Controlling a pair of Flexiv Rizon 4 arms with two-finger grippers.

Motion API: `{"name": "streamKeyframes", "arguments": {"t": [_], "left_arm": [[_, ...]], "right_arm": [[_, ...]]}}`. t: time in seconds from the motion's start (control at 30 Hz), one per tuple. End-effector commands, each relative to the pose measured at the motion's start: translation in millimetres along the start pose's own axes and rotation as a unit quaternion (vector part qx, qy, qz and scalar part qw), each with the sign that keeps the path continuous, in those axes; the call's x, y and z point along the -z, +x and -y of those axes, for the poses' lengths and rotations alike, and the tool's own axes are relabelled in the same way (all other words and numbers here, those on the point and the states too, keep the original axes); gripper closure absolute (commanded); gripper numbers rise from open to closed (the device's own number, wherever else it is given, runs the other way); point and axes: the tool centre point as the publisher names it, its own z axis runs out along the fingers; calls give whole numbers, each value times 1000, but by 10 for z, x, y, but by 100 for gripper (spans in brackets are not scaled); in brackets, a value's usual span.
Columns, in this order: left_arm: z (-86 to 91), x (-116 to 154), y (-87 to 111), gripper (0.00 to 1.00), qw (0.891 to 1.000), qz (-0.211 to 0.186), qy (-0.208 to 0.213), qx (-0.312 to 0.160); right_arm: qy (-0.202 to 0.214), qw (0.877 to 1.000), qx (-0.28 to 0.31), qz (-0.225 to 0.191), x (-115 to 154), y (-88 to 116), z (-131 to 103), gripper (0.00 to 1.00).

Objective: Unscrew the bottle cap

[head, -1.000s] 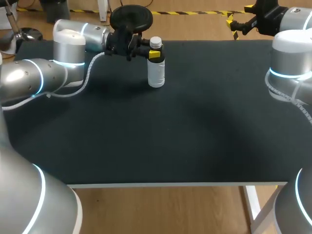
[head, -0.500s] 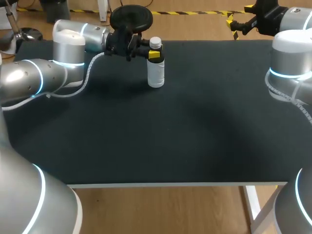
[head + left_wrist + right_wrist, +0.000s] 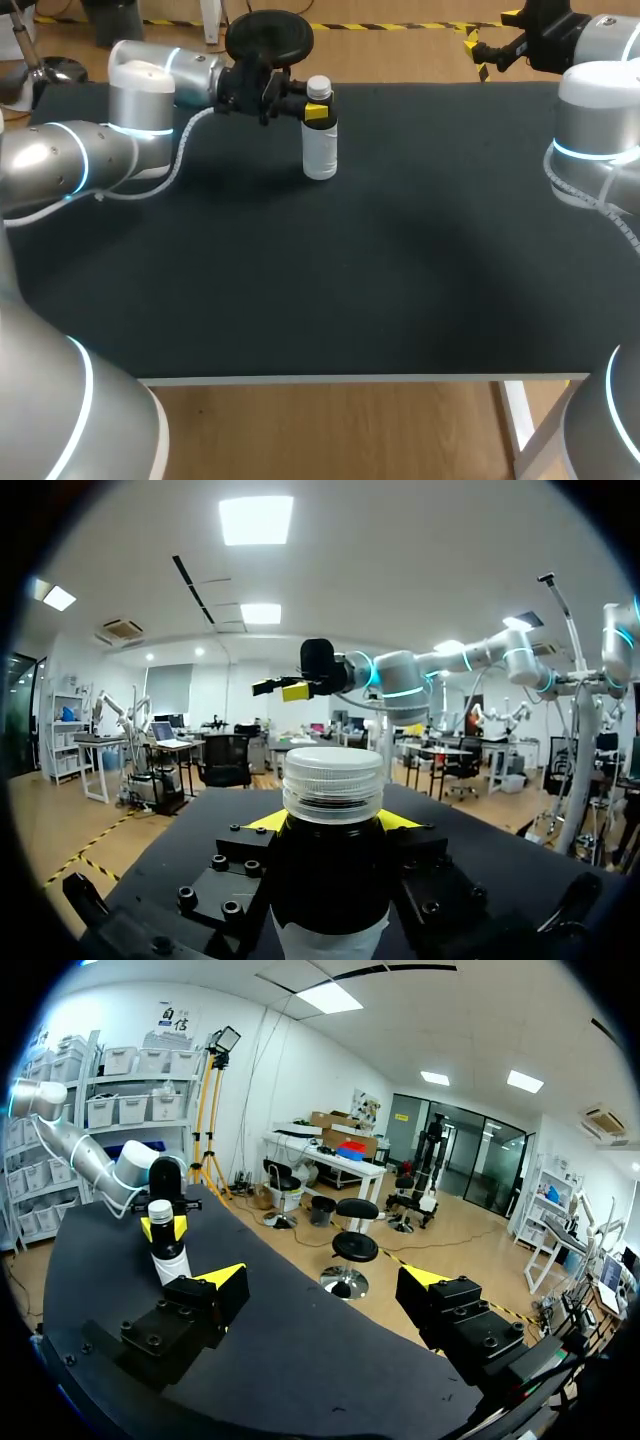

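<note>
Overhead, my left gripper (image 3: 315, 112) is clamped on the neck of the white bottle (image 3: 320, 150), which stands upright near the table's (image 3: 400, 260) far edge. Only the left wrist view shows the cap (image 3: 333, 780) is ribbed. Only the right wrist view shows my right gripper (image 3: 322, 1285) spread wide.

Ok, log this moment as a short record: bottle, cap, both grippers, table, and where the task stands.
bottle: white bottle, upright on the middle of the table's far part
cap: white cap, on the bottle, just above the fingers
left gripper: left gripper comes in from the side, shut on the bottle's neck under the cap
right gripper: right gripper open wide, in the air at the far right, well apart from the bottle
table: black table
task state: cap not yet off
</note>
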Motion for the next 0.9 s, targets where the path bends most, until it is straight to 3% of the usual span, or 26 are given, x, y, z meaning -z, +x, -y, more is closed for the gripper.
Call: {"name": "streamKeyframes", "arguments": {"t": [0.03,0.43,0.9], "left_arm": [[0,0,-18,100,1000,-2,0,1],[0,0,-18,100,1000,-2,0,1],[0,0,-18,100,1000,-2,0,1]], "right_arm": [[0,1000,0,0,3,-1,-1,0],[-40,999,-8,-24,-183,349,-164,0],[-78,996,-35,-12,-265,1006,-292,0]]}}
